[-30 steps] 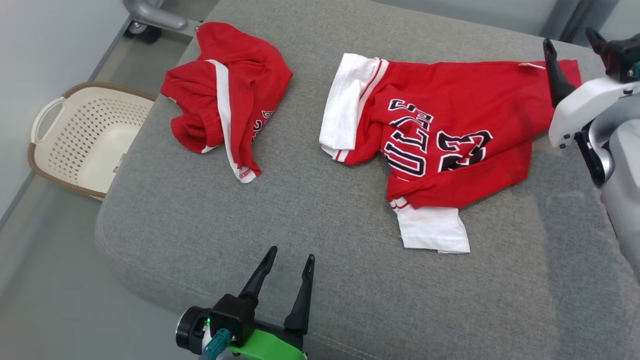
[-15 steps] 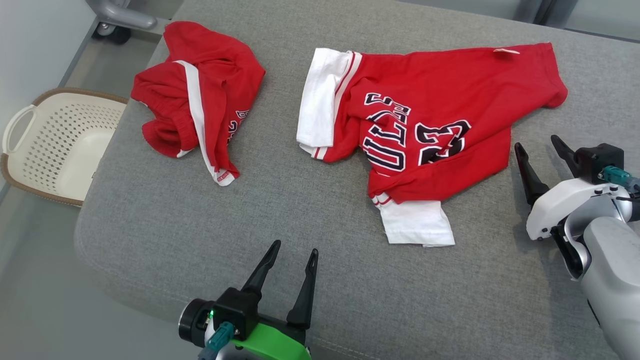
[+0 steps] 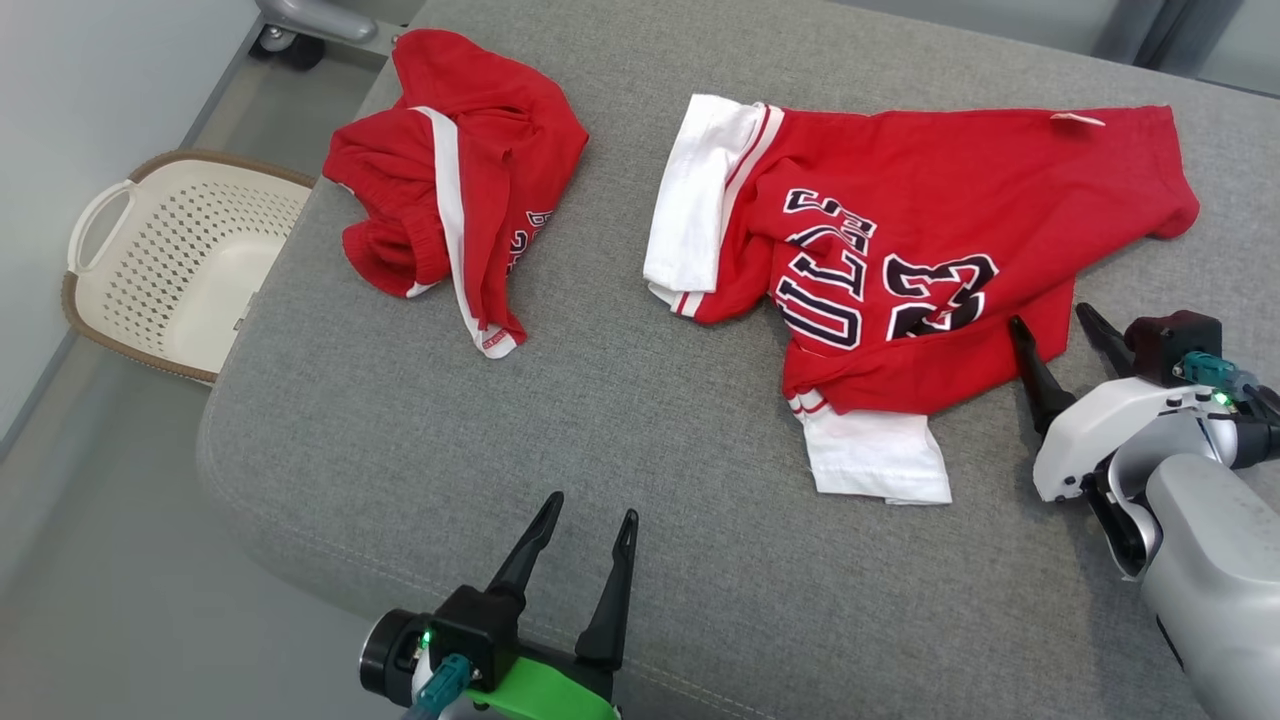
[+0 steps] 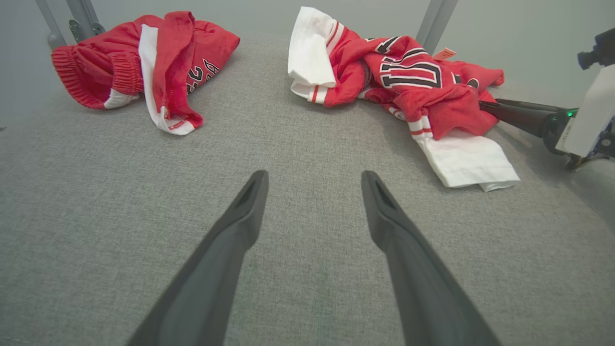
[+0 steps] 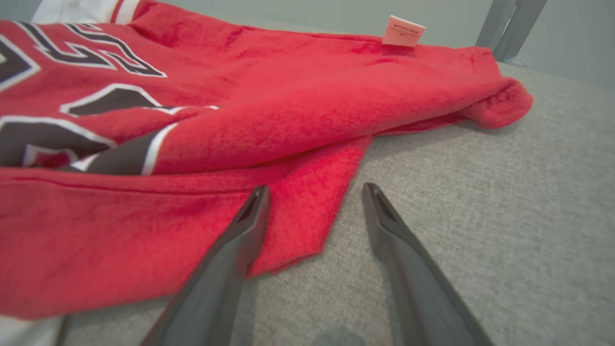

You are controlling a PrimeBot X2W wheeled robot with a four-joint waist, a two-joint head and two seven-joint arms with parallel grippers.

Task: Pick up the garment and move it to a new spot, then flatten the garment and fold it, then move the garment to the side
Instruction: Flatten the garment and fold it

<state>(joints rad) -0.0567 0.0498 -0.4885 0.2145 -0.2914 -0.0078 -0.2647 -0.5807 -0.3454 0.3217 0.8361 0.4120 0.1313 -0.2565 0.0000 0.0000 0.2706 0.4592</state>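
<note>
The garment, a red jersey T-shirt with white sleeves and a black "23" print, lies crumpled on the right half of the grey cushion. A small white tag sits at its far edge. My right gripper is open at the garment's near right hem. In the right wrist view the hem corner of the garment lies under and between the spread fingers of the right gripper. My left gripper is open over bare cushion near the front edge, well apart from the garment. The left wrist view has the left gripper empty.
A second red piece with a white stripe lies bunched at the cushion's far left. A cream perforated basket stands on the floor left of the cushion. Grey metal legs stand behind it.
My right gripper has come down from the garment's far right corner to its near right hem, staying open. The head camera shifted. The left gripper has not moved.
</note>
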